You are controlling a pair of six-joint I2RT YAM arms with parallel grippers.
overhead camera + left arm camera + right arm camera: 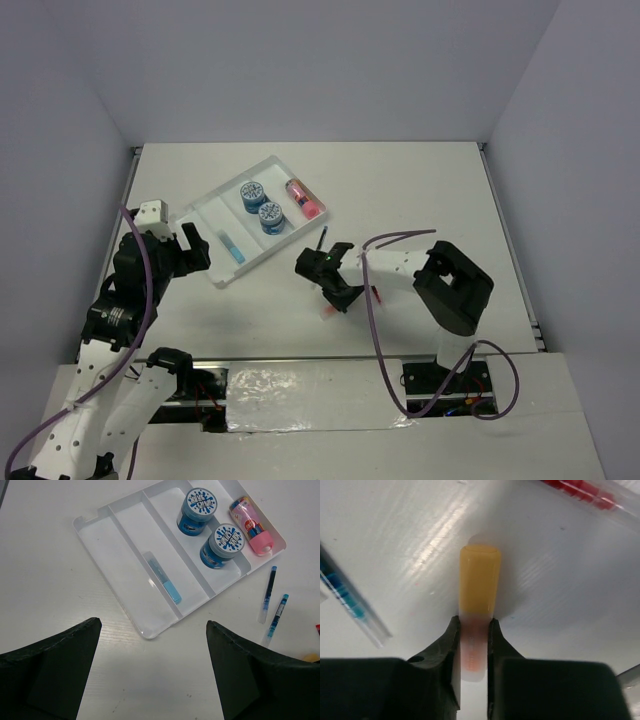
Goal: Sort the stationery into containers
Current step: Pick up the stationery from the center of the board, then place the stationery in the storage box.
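The white tray [125,530] lies at the back left, with four long compartments. Two round blue tubs [200,510] [223,545] share one compartment. The pink tube [250,525] lies in the outermost one beside them. A light-blue marker [165,577] lies two compartments over from the tube. My left gripper [152,629] hangs open just off the tray's near corner, holding nothing. My right gripper [473,625] is shut on the orange-yellow marker [480,580], down at the table right of the tray [255,225]. Two thin blue pens [267,592] [277,617] lie on the table beside the tray.
A red pen [580,490] lies on the table just beyond the right gripper, and a blue pen [350,600] lies to its left. The right arm's black body [455,285] stands at mid right. White walls close in the table on three sides.
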